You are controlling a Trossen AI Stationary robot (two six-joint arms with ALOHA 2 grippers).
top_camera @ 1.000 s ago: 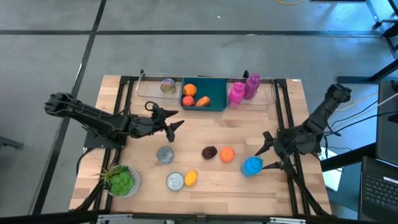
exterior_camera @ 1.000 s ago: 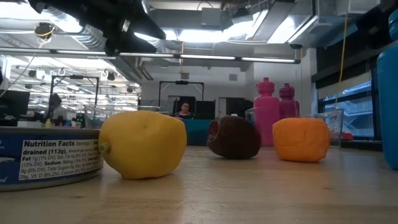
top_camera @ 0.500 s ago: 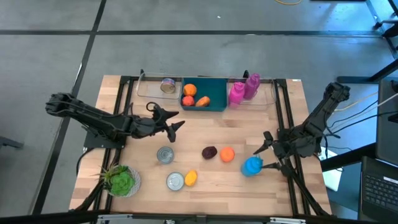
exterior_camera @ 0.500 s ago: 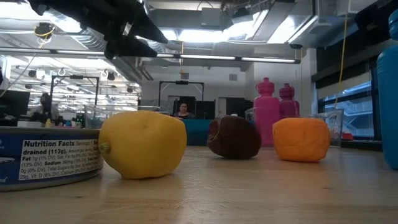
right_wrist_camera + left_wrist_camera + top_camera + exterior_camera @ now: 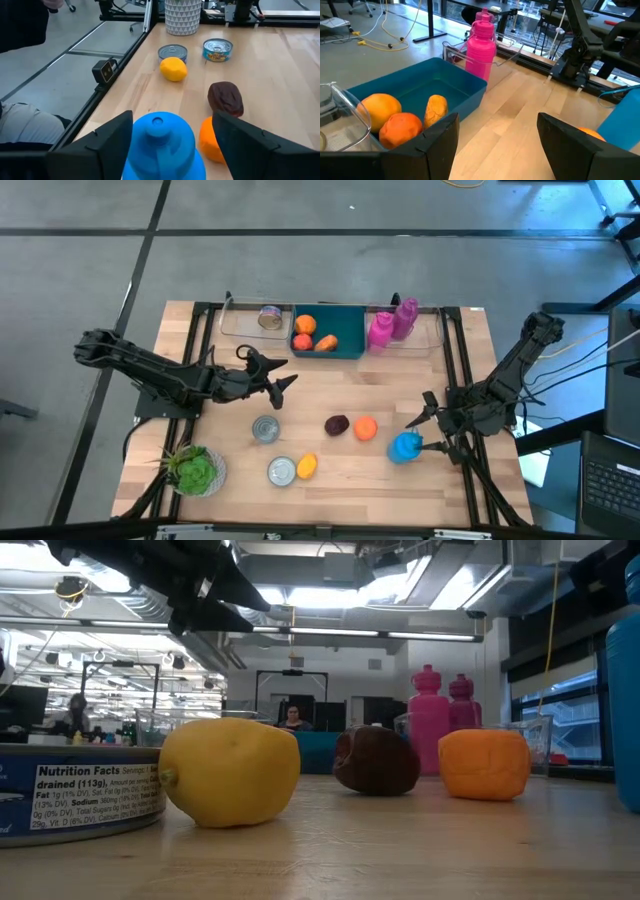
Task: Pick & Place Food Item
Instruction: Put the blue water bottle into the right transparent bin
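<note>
The right gripper (image 5: 428,431) is set with fingers spread around the blue plastic bottle (image 5: 405,447) (not yet clamped, seemingly), near the round orange fruit (image 5: 365,428). A closing and lift would be called for next. The left gripper (image 5: 281,379) is held open and empty above the wooden table (image 5: 390,380), near the teal bin (image 5: 350,330).

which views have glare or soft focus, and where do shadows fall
Low view: bright ceiling lights glare behind the dark left end effector; the tuna can label at the near edge reads slightly soft. High view: even light, faint shadows beside the lemon. Right wrist view: the blue bottle looms close.
</note>
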